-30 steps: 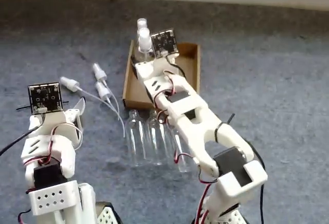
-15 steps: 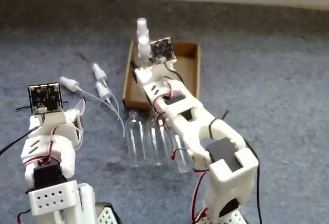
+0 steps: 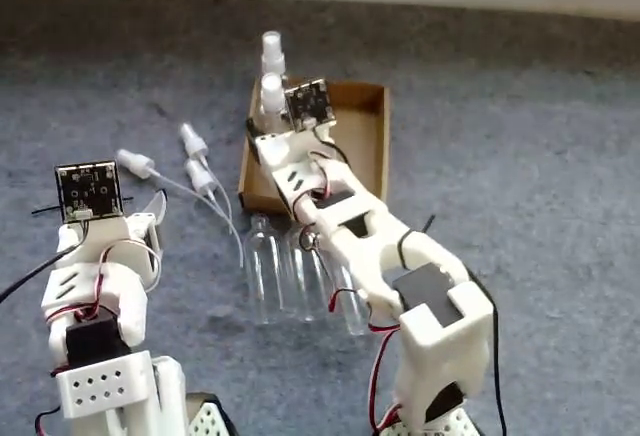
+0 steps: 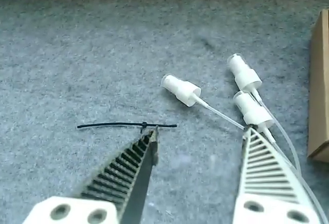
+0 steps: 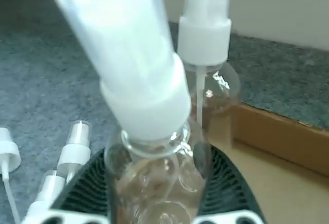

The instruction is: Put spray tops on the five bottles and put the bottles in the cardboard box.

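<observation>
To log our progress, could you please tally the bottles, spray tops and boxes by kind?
topped bottles: 2
bare bottles: 3
loose spray tops: 3
box: 1
Total: 9

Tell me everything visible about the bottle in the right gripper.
The bottle is clear plastic with rounded shoulders, wearing a white spray top under a translucent cap. The right gripper is shut on its body, holding it at the far corner of the cardboard box, beside a second capped bottle. Its base is hidden.
</observation>
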{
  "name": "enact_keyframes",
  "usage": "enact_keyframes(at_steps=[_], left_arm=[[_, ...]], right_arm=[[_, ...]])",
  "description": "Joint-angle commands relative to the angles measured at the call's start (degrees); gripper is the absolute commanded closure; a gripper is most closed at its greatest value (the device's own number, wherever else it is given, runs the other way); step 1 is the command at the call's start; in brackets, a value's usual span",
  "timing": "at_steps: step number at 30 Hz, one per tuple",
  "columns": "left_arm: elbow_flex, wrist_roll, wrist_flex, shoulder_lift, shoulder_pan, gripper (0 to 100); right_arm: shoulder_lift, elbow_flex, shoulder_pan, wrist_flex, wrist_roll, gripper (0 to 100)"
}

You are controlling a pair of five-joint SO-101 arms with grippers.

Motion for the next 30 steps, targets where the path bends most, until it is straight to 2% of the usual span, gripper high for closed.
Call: enact_keyframes(at_steps=[1,20,26,30], left_arm=[[-0.22,-0.44,-1.32,0.22,0.84,76],[-0.22,-0.44,-1.32,0.22,0.84,76],[-0.22,-0.44,-1.32,0.22,0.92,76],[-0.22,-0.44,-1.32,0.22,0.92,76]], right_arm=[[-0.75,-0.48,-0.40,-1.27,0.70,99.4],[-0.57,-0.22,-0.31,-0.84,0.79,98.4],[-0.66,1.27,-0.57,-0.75,8.70,90.6],[-0.66,2.77,-0.66,-1.19,10.02,90.1]])
